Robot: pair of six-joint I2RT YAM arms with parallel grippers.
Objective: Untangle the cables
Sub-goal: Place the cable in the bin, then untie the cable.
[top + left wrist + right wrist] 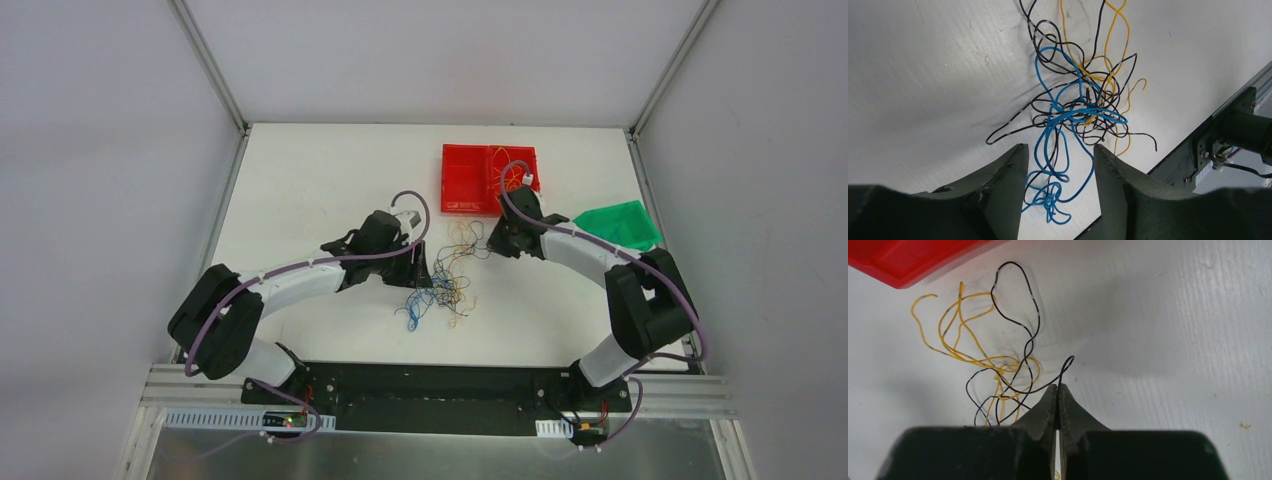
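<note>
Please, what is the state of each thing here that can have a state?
Cables: tangled in one loose clump.
Left end effector: open, with blue strands lying in its gap.
Right end effector: shut on a black cable.
Tray: one compartment holds yellow wire.

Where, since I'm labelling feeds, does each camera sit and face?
Top external: above and behind the arm bases, looking down on the table, left arm, right arm, cables, red tray.
Left wrist: on the left arm, looking down through the open left end effector at the cables.
Right wrist: on the right arm, looking down past the right end effector, shut on a black cable.
Shared: top and right wrist show the red tray.
</note>
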